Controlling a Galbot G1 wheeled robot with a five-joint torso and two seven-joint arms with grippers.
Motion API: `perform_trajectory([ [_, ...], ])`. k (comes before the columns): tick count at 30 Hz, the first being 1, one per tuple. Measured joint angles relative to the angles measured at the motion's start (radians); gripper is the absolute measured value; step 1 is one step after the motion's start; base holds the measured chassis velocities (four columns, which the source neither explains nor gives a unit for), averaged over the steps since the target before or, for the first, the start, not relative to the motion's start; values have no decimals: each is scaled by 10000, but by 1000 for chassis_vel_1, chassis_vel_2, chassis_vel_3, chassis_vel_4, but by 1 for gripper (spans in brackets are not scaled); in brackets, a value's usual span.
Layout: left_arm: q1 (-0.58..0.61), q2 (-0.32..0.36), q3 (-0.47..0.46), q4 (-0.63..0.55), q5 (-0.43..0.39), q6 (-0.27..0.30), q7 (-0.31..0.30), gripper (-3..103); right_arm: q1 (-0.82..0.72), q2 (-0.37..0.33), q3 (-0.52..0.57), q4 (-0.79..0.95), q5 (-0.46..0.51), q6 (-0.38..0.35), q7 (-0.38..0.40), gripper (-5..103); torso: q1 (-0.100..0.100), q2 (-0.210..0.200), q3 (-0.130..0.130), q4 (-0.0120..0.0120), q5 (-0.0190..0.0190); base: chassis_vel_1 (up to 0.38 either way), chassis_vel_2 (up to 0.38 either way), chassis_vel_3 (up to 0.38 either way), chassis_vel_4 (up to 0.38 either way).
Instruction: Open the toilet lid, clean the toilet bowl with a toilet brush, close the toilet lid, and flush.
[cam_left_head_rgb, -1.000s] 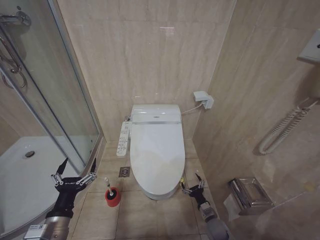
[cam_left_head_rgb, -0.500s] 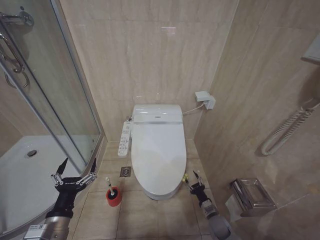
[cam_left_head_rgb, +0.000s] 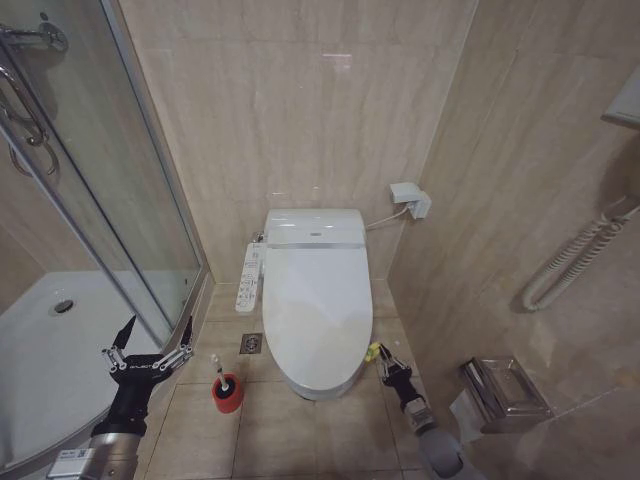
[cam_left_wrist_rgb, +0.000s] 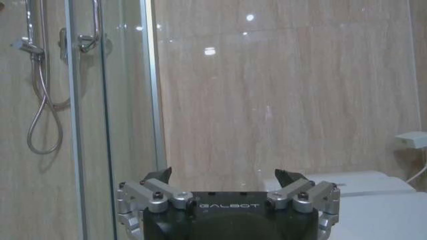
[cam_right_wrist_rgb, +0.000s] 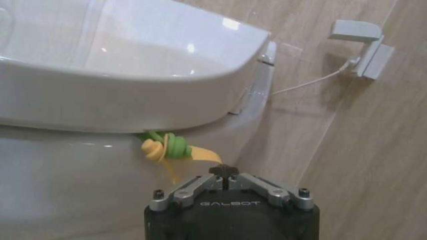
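Observation:
The toilet lid (cam_left_head_rgb: 315, 295) lies flat and shut over the toilet bowl (cam_left_head_rgb: 318, 383), whose button panel (cam_left_head_rgb: 247, 277) sits on its left side. My right gripper (cam_left_head_rgb: 385, 360) is low at the toilet's right side, by the lid's edge. In the right wrist view my right gripper (cam_right_wrist_rgb: 227, 172) is shut on the yellow tail of the yellow-green tag (cam_right_wrist_rgb: 165, 147), which hangs under the lid (cam_right_wrist_rgb: 133, 45) against the bowl (cam_right_wrist_rgb: 73, 170). The toilet brush (cam_left_head_rgb: 219, 372) stands in its red holder (cam_left_head_rgb: 227, 394) on the floor. My left gripper (cam_left_head_rgb: 150, 343) (cam_left_wrist_rgb: 223, 174) hovers open beside the holder.
A glass shower door (cam_left_head_rgb: 120, 200) and a white shower tray (cam_left_head_rgb: 50, 345) fill the left. A floor drain (cam_left_head_rgb: 249, 343) lies by the bowl. A steel paper holder (cam_left_head_rgb: 500, 390) and a coiled hose (cam_left_head_rgb: 565, 260) hang on the right wall, close to my right arm.
My right gripper moved forward to the lid's right edge and went from open to shut at the tag. The left arm stayed still. The camera shifted slightly.

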Motion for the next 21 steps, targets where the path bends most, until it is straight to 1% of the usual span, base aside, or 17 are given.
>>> perform_trajectory([
  [4, 0, 0, 0, 0, 0, 0, 0, 100, -36, -21, 83, 50, 1, 4, 69, 11, 0, 0, 0, 1, 0, 0, 0, 0, 0],
  [5, 0, 0, 0, 0, 0, 0, 0, 100, -55, -21, 113, 73, 1, 4, 110, 0, 0, 0, 0, 1, 0, 0, 0, 0, 0],
  [8, 0, 0, 0, 0, 0, 0, 0, 100, -93, -4, 172, 121, 4, 0, 199, 0, 0, 0, 0, 1, 1, 0, 0, 0, 0],
  [12, 0, 0, 0, 0, 0, 0, 0, 100, -250, 81, 367, 421, 112, -180, 645, 0, 0, 0, 0, 4, 3, 0, 0, 0, 0],
  [14, 0, 0, 0, 0, 0, 0, 0, 100, -294, 114, 433, 537, 185, -229, 746, 0, -1, 0, 0, 4, 3, 0, 0, 0, 0],
  [19, 0, 0, 0, 0, 0, 0, 0, 100, -546, 329, 859, 1256, 796, -442, 935, 0, 0, 0, 0, 6, 4, 0, 0, 0, 0],
  [21, 0, 0, 0, 0, 0, 0, 0, 100, -694, 381, 1003, 1669, 1215, -576, 1011, 0, 0, 0, 0, 0, 0, 0, 0, 0, 0],
])
